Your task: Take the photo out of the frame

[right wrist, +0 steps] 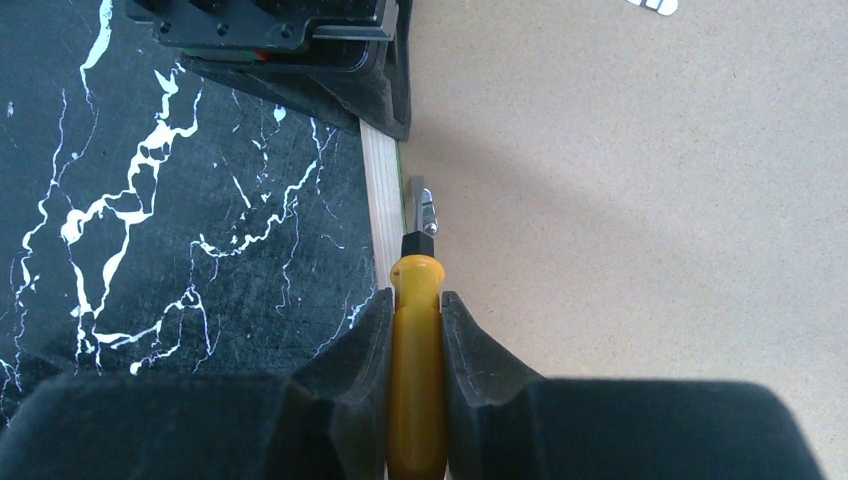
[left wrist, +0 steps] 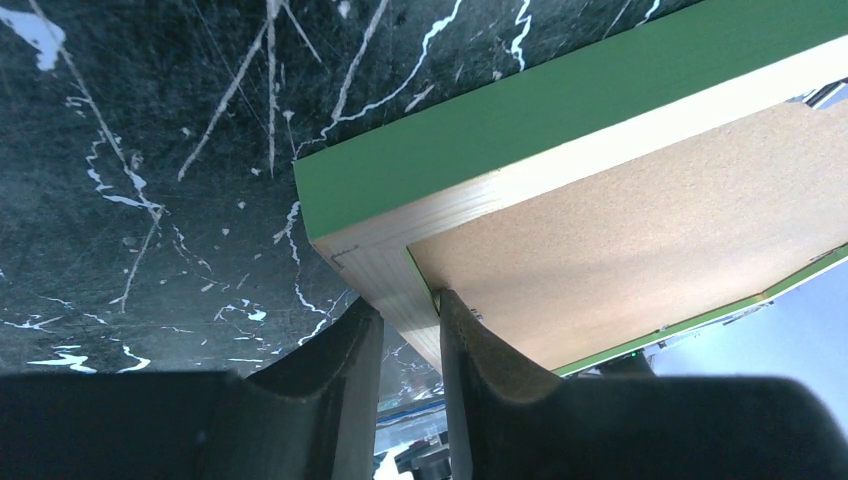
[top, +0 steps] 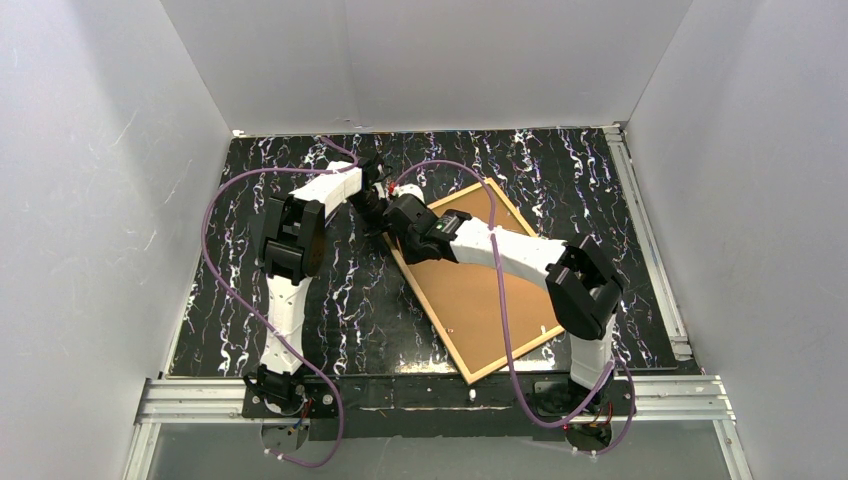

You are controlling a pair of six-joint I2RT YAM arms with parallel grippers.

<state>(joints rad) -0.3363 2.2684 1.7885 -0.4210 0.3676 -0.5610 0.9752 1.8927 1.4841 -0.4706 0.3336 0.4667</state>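
The frame point(top: 472, 372) lies face down on the table, its wood-coloured rim around a plain brown backing board point(top: 478, 300). The photo is hidden under the board. My left gripper point(top: 374, 198) is at the frame's far-left corner. In the left wrist view the gripper point(left wrist: 405, 305) is shut on the frame's wood rim point(left wrist: 385, 270), one finger outside and one on the board point(left wrist: 640, 220); the green side point(left wrist: 560, 95) shows. My right gripper point(right wrist: 415, 300) is shut on a yellow screwdriver point(right wrist: 415, 370), whose metal tip point(right wrist: 422, 205) rests at the board's edge beside the rim point(right wrist: 378, 200).
The black marbled table point(top: 330, 300) is enclosed by white walls on three sides. The two grippers sit close together at the frame's far-left edge; the left gripper's body point(right wrist: 330, 60) shows just ahead of the screwdriver. A small metal tab point(right wrist: 655, 5) lies on the board.
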